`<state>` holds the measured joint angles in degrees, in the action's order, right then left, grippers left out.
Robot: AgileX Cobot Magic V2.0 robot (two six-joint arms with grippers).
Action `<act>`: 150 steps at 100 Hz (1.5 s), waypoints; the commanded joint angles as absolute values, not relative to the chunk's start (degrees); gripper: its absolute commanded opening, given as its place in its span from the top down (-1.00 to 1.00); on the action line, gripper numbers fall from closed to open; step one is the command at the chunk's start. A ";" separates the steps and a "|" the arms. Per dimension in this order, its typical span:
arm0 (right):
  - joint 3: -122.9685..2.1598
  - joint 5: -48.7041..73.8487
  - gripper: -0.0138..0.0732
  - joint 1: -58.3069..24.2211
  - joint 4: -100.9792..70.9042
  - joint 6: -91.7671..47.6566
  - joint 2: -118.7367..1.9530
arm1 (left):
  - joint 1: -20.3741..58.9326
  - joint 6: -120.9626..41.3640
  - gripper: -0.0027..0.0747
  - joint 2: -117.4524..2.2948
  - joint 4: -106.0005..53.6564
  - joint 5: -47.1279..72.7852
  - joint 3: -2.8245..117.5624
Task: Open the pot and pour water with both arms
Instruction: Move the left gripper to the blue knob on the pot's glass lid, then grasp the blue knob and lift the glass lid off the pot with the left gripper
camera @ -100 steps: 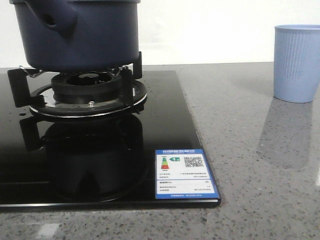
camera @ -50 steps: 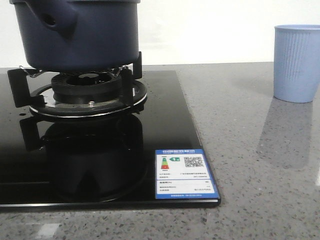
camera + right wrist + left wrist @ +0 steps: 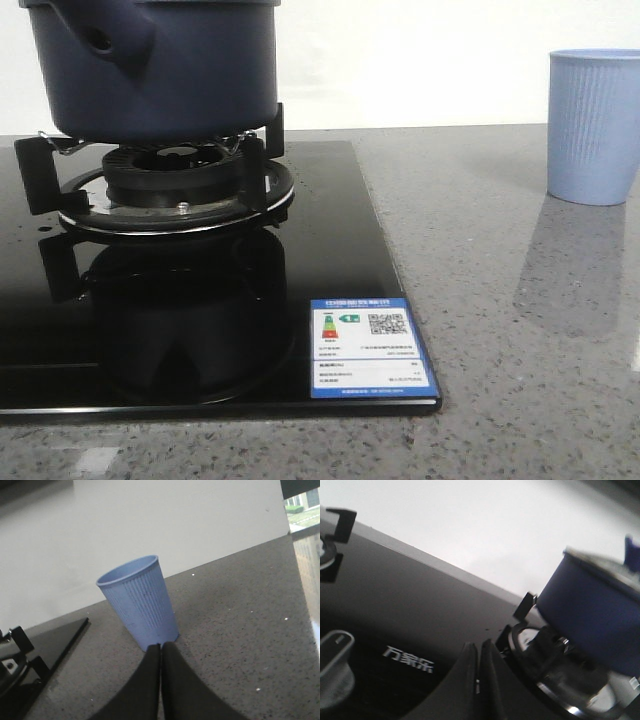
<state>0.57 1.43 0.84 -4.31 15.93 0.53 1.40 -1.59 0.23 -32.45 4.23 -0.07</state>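
Front view: the large round dark navy-blue matte pot (image 3: pixel 150 65) is seated on the black gas burner stand (image 3: pixel 170 185). Both the left gripper (image 3: pixel 479 667) and right gripper (image 3: pixel 160 670) are closed and empty. If tilted carelessly, the pot could be slid off its supports.

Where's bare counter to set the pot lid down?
Free: grey counter between the black stove top and the blue cup, plus the strip in front of the stove. Crowded: the burner under the pot.
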 commanded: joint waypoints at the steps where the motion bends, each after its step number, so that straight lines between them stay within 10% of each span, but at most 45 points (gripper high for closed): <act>1: 1.62 -4.25 0.81 0.85 -8.78 15.98 1.57 | 1.80 -1.05 0.98 1.73 -42.43 -1.02 -1.29; 83: -32.92 26.70 0.81 -6.42 -5.11 -3.16 -29.04 | 4.90 -26.03 0.96 -28.12 -32.97 27.46 39.88; 97: -33.02 25.67 0.58 -8.21 -5.55 -3.16 -29.30 | 7.76 -34.24 0.68 -32.80 -41.71 26.24 41.53; 119: -33.02 25.67 -0.33 -8.31 -5.70 -3.16 -29.30 | 10.70 -47.36 -0.01 -41.67 -57.01 24.30 43.86; 150: -33.02 26.29 -0.39 -8.31 -5.70 -3.16 -29.30 | 13.38 -60.06 -0.53 -56.42 -65.72 23.95 51.34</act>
